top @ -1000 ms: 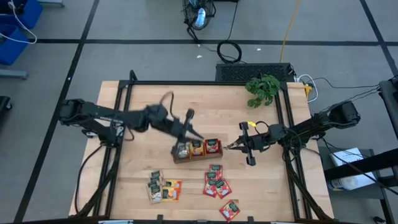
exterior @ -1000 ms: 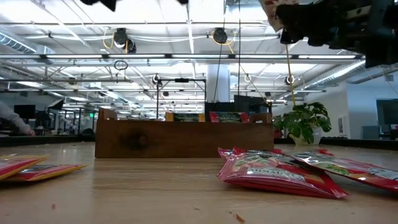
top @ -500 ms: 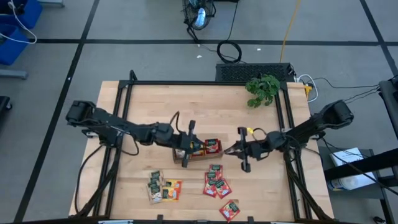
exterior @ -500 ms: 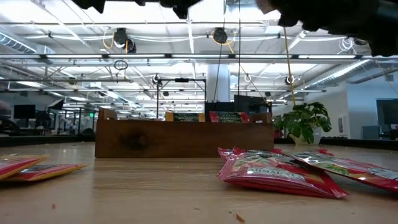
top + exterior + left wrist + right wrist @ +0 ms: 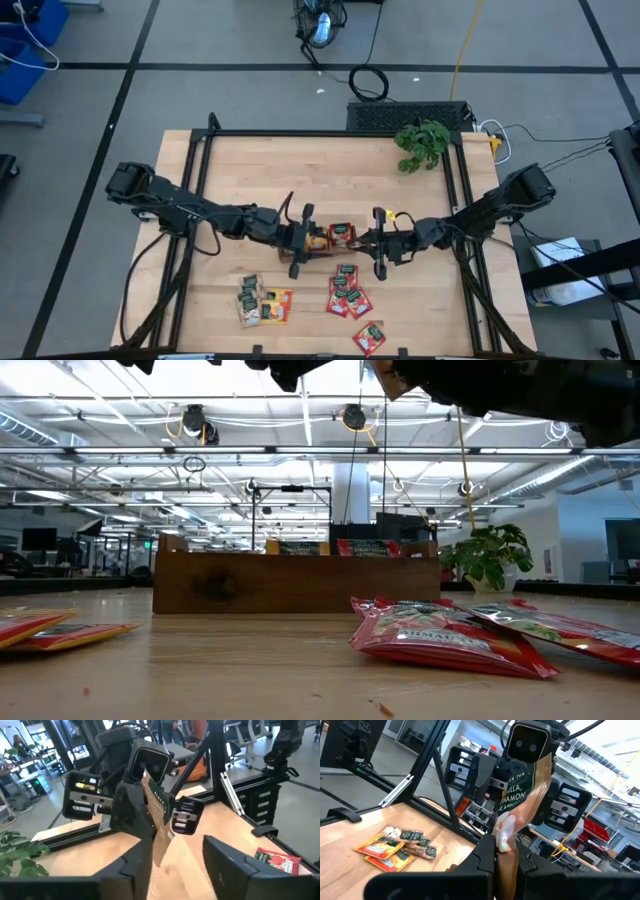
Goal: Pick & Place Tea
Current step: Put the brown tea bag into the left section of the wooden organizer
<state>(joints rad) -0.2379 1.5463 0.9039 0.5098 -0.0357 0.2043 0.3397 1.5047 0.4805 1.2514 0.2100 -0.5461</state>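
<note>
A dark green tea sachet (image 5: 527,795) (image 5: 157,810) hangs in the air over the long brown tray (image 5: 318,240) (image 5: 295,580), with my right gripper (image 5: 507,847) (image 5: 366,240) shut on it. My left gripper (image 5: 182,865) (image 5: 312,240) faces it from the table's left, open, with a finger on either side of the sachet's free end. More sachets stand in the tray. Red ones (image 5: 348,295) (image 5: 450,635) and green and orange ones (image 5: 262,300) lie flat on the table near its front edge. My right gripper pinches one end of the sachet (image 5: 505,832) between its two fingers. The fingers come about level from the table's right. The rest of the sachet sticks out past the fingertips toward the left gripper, lifted clear of the tray and table.
A leafy plant (image 5: 422,145) (image 5: 490,555) stands at the far right of the table. A black frame (image 5: 205,160) runs round the tabletop. Bare wood lies between the tray and the far edge.
My left gripper has come down and toward the near edge, to well above the tray. My right gripper has gone toward the table's left with the sachet. The two now stand tip to tip above the tray.
</note>
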